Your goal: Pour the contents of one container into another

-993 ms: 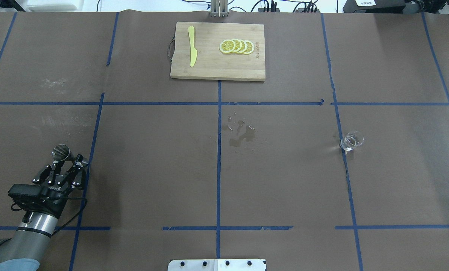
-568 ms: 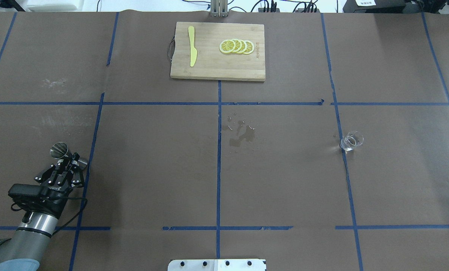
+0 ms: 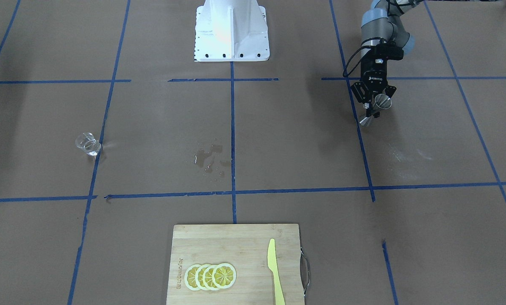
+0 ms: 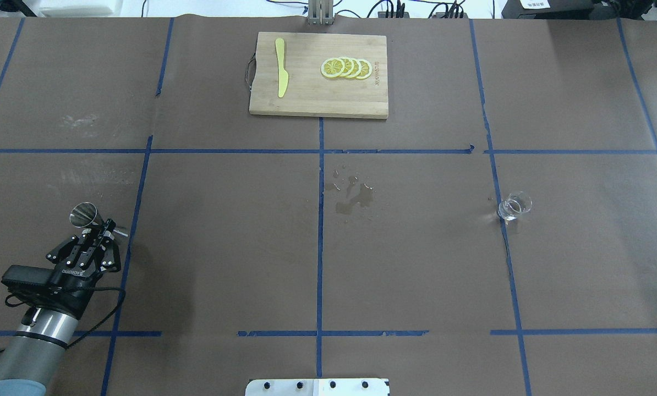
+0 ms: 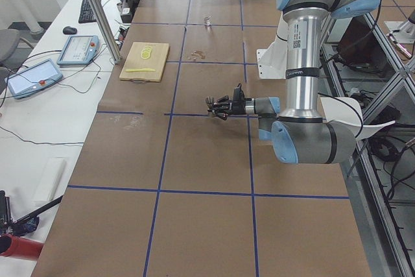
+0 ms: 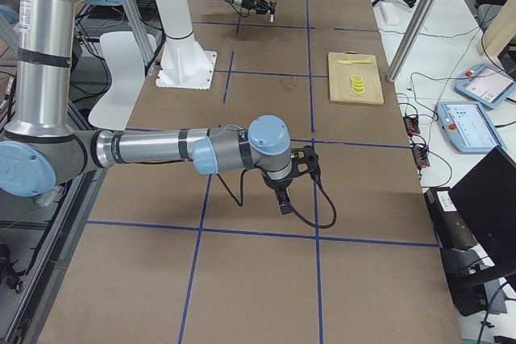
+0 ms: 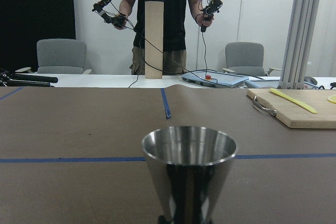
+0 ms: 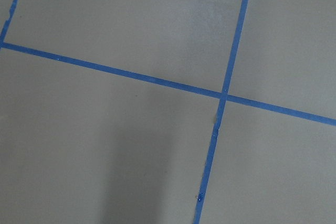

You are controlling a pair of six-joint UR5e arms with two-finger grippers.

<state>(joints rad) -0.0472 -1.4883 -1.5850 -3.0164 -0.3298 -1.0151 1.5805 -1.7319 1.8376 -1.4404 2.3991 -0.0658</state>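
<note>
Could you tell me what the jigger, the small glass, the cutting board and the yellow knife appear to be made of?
Jigger: polished metal, probably steel; mirror reflections on its cone.
Glass: clear glass, possibly plastic; the table shows through it.
Board: pale wood or bamboo, matte; faint strip grain.
Knife: likely plastic; uniform matte yellow.
</note>
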